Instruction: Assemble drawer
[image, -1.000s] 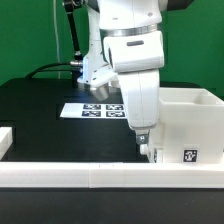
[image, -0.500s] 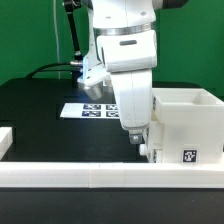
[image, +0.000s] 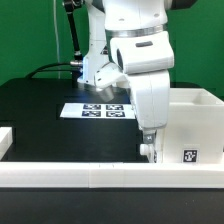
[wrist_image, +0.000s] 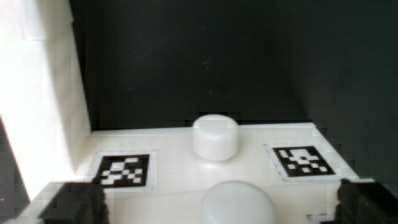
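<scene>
exterior view: low, level, near arm, facing table. wrist view: close, looking down onto drawer.

marker board lies behind the drawer, exterior view's left.

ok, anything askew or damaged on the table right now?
Nothing stands out. The box housing sits square on the table at the exterior view's right, with no visible damage. The pincer hangs low at its near corner. In the wrist view, a knobbed drawer front stands upright, its tags straight.
</scene>
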